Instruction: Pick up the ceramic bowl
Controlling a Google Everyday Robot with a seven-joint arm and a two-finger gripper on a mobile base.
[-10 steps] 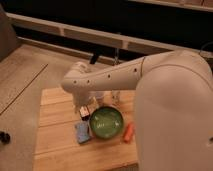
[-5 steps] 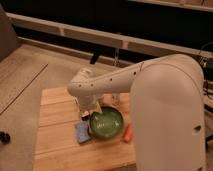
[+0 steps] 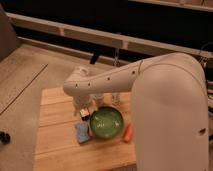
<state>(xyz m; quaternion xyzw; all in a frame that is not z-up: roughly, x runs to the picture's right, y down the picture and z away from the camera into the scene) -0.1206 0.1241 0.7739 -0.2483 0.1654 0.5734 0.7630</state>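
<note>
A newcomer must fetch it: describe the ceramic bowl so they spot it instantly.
On the wooden table, under the white arm, look just beside the claw. The ceramic bowl sits between a blue block and an orange item; it alone is round, glossy green and widest.

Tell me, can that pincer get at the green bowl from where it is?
Probably yes: the pincer hangs just beside the ceramic bowl, near its rim, and nothing visible lies between them.

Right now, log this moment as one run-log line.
phase: pre-grasp | end effector: above and beside bowl rim | bowl: on table, not yet lifted | nearby: blue pad, orange item
</note>
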